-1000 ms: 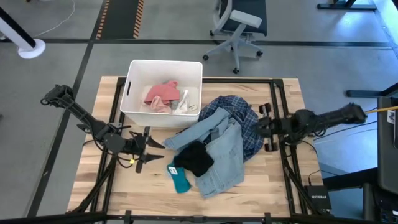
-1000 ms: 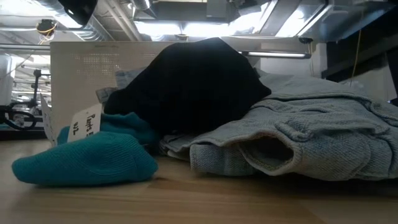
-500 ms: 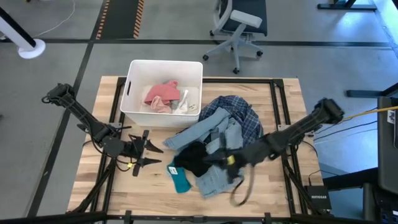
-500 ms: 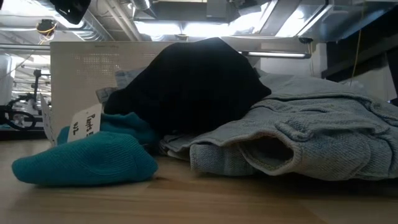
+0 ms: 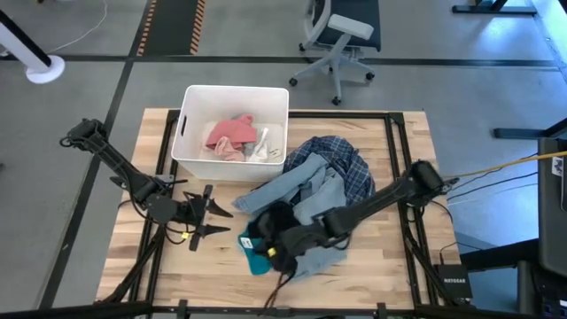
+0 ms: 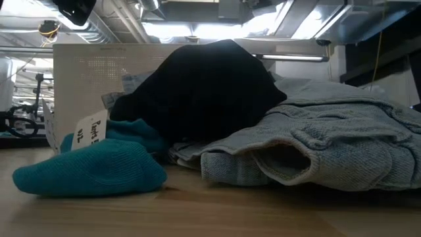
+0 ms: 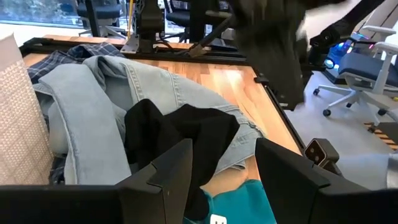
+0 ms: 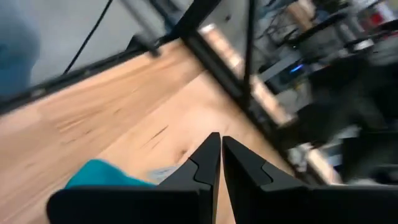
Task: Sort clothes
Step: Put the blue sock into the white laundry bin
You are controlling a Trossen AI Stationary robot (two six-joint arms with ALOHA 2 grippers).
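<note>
The right gripper [image 5: 276, 257] hung well above the near edge of the clothes pile, its two fingers pressed together with nothing between them, as the right wrist view showed [image 8: 216, 163]. Its arm lay stretched across the light blue denim [image 5: 314, 217], reaching toward the teal socks [image 5: 256, 260] and the small black piece [image 5: 276, 221]. The left gripper [image 5: 217, 220] waited just left of the pile with its fingers parted and empty.

The main risk was in that closed tip. Driven down shut, it would likely push the socks along the wood or bury them under the denim rather than take them. The black piece lay touching the socks and overlapping the denim, so a pinch could also catch two garments at once and drag the wrong item. The long arm held over the denim might shift the whole heap, including the dark blue plaid shirt [image 5: 350, 164] at the far side. The white bin [image 5: 190, 124], at the far left of the table, already held the pink piece [image 5: 226, 137] and a white top [image 5: 262, 146].
</note>
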